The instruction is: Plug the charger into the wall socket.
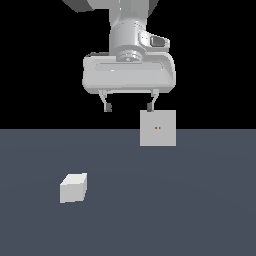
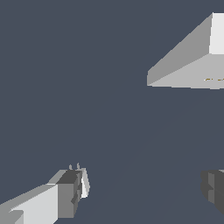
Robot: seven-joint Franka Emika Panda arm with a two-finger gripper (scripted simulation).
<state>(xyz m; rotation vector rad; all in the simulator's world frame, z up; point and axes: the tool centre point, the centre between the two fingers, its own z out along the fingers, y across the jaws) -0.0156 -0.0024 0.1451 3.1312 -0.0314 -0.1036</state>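
The charger is a small plain white-grey block lying on the dark floor at the exterior view's lower left. The wall socket is an upright light-grey square panel with two tiny yellowish holes at its centre, standing toward the exterior view's right; in the wrist view the wall socket shows as a slanted grey slab. My gripper hangs high above the floor, open, with nothing between its fingers. It is well above and to the right of the charger, and its right fingertip appears just above the socket's top edge. Both fingers show in the wrist view.
The flat dark blue-grey floor stretches around both objects, with a black background behind it. Nothing else stands in view.
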